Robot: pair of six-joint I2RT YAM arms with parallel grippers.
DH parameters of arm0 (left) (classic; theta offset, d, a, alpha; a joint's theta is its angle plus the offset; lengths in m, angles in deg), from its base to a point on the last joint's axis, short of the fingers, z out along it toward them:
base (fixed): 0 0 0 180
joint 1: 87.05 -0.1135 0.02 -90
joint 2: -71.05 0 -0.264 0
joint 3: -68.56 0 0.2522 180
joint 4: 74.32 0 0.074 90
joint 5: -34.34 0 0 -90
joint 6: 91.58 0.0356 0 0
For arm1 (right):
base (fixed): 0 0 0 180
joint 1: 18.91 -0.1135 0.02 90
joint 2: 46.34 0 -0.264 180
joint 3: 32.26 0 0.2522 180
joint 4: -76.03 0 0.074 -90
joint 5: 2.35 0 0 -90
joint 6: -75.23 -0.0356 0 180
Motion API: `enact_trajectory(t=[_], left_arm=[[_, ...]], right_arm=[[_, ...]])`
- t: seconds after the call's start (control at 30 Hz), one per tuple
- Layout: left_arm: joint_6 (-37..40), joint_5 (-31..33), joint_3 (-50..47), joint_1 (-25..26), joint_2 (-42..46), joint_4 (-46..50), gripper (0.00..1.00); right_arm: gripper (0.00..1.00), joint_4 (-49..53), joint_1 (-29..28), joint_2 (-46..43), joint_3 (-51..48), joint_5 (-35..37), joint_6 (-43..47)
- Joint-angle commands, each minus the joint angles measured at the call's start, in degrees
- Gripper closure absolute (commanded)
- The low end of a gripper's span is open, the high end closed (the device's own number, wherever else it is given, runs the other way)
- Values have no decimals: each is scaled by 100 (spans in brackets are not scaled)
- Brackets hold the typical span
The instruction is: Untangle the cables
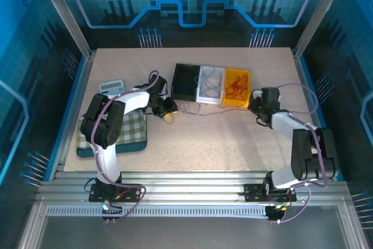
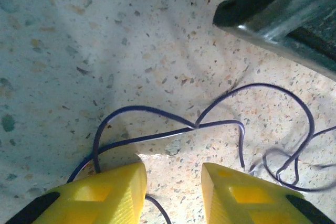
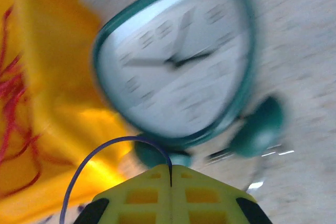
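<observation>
Landmark: the black bin (image 1: 174,83), at the far middle of the bench (image 1: 233,144).

Other bins: a white bin (image 1: 204,96) touches the right side of the black bin. A yellow bin (image 1: 246,76) sits just beyond the white one, further right.

Left hand (image 2: 173,195): it is just off the near left corner of the black bin, low over the bench. Its two yellow fingers stand apart and clamp nothing, with speckled bench in the gap between them.

Dark blue strands (image 2: 197,126): they lie in loose loops on the bench in front of the black bin, crossing one another. One runs in under the tip of a left-hand finger, and a short bit shows low in the gap. It cannot be told whether either touches the finger.

Right hand (image 3: 170,174): it is well to the right of the black bin, past the yellow bin. Its fingers are pressed together, pinching a blue cable (image 3: 122,139) that arcs up and away to the left.

Red cables (image 1: 236,88): a tangled bunch inside the yellow bin.

Pale cables (image 1: 211,88): thin loops inside the white bin.

Clock (image 3: 173,72): it has a teal rim and a white face, and stands just ahead of the right hand beside the yellow bin. It is blurred.

Calculator (image 1: 112,87): well left of the black bin.

Checked cloth (image 1: 133,129): left of the black bin and nearer, under the left arm.
</observation>
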Motion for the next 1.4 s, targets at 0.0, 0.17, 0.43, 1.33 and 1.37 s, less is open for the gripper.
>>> enact_trajectory(t=[0.0,0.17,0.43,1.33,1.37], left_arm=[[-117,691,-218,-219,-280,636,63],[-146,731,-312,-272,-249,601,61],[-65,626,-295,-260,-312,522,61],[275,442,-76,-13,130,285,90],[363,572,-32,54,244,298,83]], right_arm=[[100,271,346,-329,-145,571,-121],[100,297,796,-638,-225,454,-213],[100,-991,523,-731,-29,-1430,400],[100,-91,-1179,-222,1156,-993,1510],[100,-94,-1179,-212,1156,-996,1510]])
